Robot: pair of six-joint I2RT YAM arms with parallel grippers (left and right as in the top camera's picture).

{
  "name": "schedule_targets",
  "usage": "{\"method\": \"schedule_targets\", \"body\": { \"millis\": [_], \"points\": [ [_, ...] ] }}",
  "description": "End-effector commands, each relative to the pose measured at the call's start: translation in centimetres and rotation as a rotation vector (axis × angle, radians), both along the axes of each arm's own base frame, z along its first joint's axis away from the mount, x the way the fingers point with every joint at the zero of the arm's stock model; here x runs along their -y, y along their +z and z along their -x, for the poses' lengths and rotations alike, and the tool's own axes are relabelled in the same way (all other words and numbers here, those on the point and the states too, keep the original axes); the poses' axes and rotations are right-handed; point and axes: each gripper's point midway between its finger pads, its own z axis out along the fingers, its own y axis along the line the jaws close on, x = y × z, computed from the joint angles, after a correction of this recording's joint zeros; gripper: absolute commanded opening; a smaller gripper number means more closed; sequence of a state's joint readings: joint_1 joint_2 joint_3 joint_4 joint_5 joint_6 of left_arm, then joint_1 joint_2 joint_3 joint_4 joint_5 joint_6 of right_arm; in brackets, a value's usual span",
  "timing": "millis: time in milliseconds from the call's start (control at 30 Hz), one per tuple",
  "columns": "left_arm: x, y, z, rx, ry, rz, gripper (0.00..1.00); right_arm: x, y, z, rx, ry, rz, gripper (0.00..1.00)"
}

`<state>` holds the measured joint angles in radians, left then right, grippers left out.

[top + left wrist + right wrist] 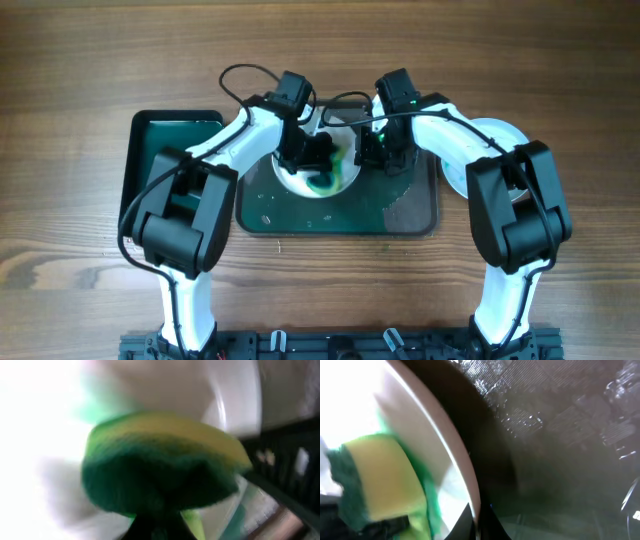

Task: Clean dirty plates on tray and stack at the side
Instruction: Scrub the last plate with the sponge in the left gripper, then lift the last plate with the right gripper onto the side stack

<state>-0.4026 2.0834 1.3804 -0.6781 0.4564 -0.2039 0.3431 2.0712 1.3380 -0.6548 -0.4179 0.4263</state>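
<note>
A white plate (300, 178) with teal-green smears is over the left part of the large dark tray (400, 215). My left gripper (322, 155) is shut on a yellow-and-green sponge (160, 460) pressed against the plate's face (235, 400). My right gripper (368, 150) is shut on the plate's right rim; in the right wrist view its fingers (481, 522) pinch the rim (455, 460), with the sponge (380, 480) on the plate and the wet tray (560, 435) behind. Another white plate (497, 133) lies at the right, partly hidden under my right arm.
A smaller dark green tray (150, 140) stands on the wooden table to the left of the large tray. Water droplets and wet patches lie on the large tray's floor (405, 210). Cables loop above both wrists.
</note>
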Motion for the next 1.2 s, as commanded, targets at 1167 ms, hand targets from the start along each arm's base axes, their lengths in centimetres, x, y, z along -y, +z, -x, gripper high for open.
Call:
{"method": "schedule_targets", "body": {
  "millis": [1167],
  "points": [
    [-12.6,8.7,-3.6,0.08,0.572,-0.509,0.04,8.7,23.4,1.4,0.859,-0.103,0.983,0.04]
  ]
}}
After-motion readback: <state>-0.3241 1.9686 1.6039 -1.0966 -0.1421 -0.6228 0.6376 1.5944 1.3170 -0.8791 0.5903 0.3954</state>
